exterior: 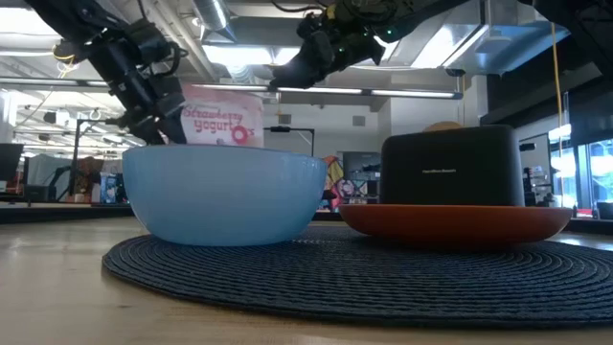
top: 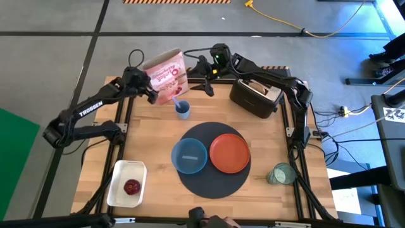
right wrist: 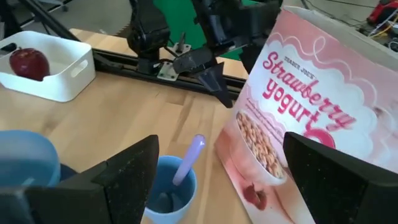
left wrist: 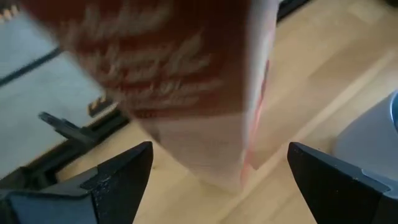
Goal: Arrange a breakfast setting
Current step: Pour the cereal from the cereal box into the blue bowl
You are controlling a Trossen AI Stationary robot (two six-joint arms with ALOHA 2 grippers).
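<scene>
Pink cardboard cereal box (top: pixel 168 76) sits tilted at the upper left of the high view, left gripper (top: pixel 154 92) beside it, jaws spread, probably lining up a grasp; right gripper (top: pixel 207 80) waits nearby, released.

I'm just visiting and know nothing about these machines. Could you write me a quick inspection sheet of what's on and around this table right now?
Surface: wooden table, with a dark round mat near the middle.
Job's things: blue bowl and orange plate side by side on the mat; pale green cup off the mat; pink cereal box, tilted; dark red fruit in a white tray.
Clutter: black toaster; small blue cup holding a utensil.
Grippers: left tool open, at the cereal box; right tool open, beside the box.
Cables: yellow cable on the floor.
Surroundings: grey floor; a person partly in view.
</scene>
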